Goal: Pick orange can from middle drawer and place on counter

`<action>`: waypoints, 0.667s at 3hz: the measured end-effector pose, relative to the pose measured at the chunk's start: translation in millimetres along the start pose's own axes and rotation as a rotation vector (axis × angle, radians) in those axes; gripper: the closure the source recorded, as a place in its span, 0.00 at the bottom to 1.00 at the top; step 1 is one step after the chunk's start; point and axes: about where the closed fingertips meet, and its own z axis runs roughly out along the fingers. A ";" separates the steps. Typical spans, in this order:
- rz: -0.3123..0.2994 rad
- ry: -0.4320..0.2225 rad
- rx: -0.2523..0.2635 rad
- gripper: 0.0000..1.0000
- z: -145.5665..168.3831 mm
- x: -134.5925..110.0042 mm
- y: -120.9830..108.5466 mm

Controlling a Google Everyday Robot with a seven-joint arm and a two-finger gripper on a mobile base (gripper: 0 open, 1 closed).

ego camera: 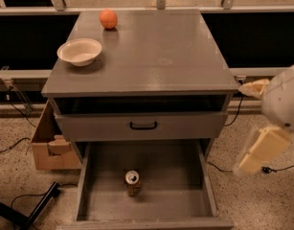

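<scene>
The orange can (132, 182) stands upright on the floor of the pulled-out middle drawer (180, 176), left of its centre and towards its front. It has a silver top and a pull tab. The counter (156, 51) is the grey top of the cabinet above it. My gripper (260, 145) hangs in the air to the right of the cabinet, outside the drawer's right wall and about level with the closed drawer front. It is well apart from the can and holds nothing that I can see.
A white bowl (79, 51) and an orange ball (108, 19) sit on the counter's left side. A closed drawer front with a black handle (143, 125) is above the open drawer. A cardboard box (48, 145) stands on the floor at the left, with cables on the floor.
</scene>
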 end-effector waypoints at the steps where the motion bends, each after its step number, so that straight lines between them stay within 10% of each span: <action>1: 0.028 -0.144 -0.010 0.00 48.0 12.5 40.0; 2: 0.107 -0.368 -0.022 0.00 131.6 21.0 79.9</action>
